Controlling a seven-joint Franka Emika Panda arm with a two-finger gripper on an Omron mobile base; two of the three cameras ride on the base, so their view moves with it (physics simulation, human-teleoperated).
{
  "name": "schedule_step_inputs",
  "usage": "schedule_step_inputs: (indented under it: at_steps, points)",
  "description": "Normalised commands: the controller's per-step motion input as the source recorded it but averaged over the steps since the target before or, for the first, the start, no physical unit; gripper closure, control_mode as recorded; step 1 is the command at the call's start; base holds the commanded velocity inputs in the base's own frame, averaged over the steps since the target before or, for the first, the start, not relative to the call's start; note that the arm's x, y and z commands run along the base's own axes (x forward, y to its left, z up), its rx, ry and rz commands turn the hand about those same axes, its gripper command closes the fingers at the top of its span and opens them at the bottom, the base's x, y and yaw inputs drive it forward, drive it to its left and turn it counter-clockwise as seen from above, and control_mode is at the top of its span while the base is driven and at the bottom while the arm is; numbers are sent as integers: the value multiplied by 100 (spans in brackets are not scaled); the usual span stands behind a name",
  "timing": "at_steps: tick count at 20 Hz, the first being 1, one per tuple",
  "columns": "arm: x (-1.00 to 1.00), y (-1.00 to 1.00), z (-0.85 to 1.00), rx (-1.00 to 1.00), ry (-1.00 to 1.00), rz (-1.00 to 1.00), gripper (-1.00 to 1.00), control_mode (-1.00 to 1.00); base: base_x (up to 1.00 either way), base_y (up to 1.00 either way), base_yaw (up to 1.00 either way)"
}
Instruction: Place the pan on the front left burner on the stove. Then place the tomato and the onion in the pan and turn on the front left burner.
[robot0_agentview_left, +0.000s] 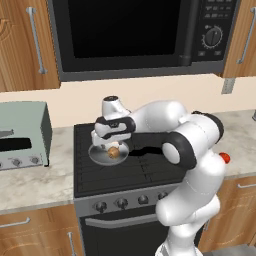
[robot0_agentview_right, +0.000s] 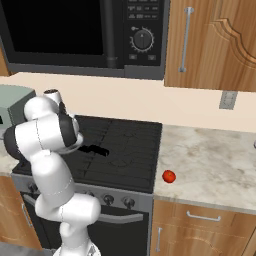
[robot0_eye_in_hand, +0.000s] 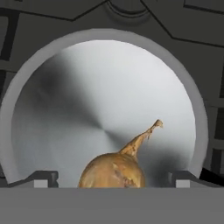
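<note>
Onion (robot0_eye_in_hand: 113, 169) sits between my fingers (robot0_eye_in_hand: 43, 179), low over the pan (robot0_eye_in_hand: 87, 109); in the hand view the two dark tips stand on either side of it with a small gap to each, so I cannot tell whether they are grasping it or have let go. Its dry stem curls up to the right against the bright pan floor. From the left base view I see the pan (robot0_agentview_left: 102, 156) resting on the front left burner (robot0_agentview_left: 100, 172) of the stove (robot0_agentview_left: 125, 200), with the onion (robot0_agentview_left: 114, 152) as a tan ball just above or on the pan's floor, directly under my gripper (robot0_agentview_left: 113, 146); I can't say whether it touches the metal. The pan's black handle runs to the right across the grate, toward my forearm. My arm reaches from the lower right, bent over the cooktop. Tomato (robot0_agentview_right: 169, 176) lies on the marble desk (robot0_agentview_right: 210, 160) to the right of the stove, near the desk's front edge and well apart from the pan; in the left base view it peeks out red behind my elbow (robot0_agentview_left: 225, 158). Dark round knobs (robot0_agentview_left: 121, 202) line the stove's silver front strip. A microwave (robot0_agentview_left: 140, 35) hangs above, and a toaster oven (robot0_agentview_left: 22, 135) stands on the desk to the left.
</note>
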Motion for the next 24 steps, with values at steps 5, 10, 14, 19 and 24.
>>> schedule_step_inputs:
  at_steps: [5,10,14,19,24]
  points:
    - [-45,0,15,0,-11,0,-100,-100,0,0,0]
    - [-39,-16,43,1,-10,0,-100,-100,0,0,0]
    - [-30,-49,58,0,-4,0,-100,-100,0,0,0]
    - [-39,-66,37,1,-3,0,-100,-100,0,0,0]
    - [-38,-62,12,1,-1,0,-100,-100,0,0,0]
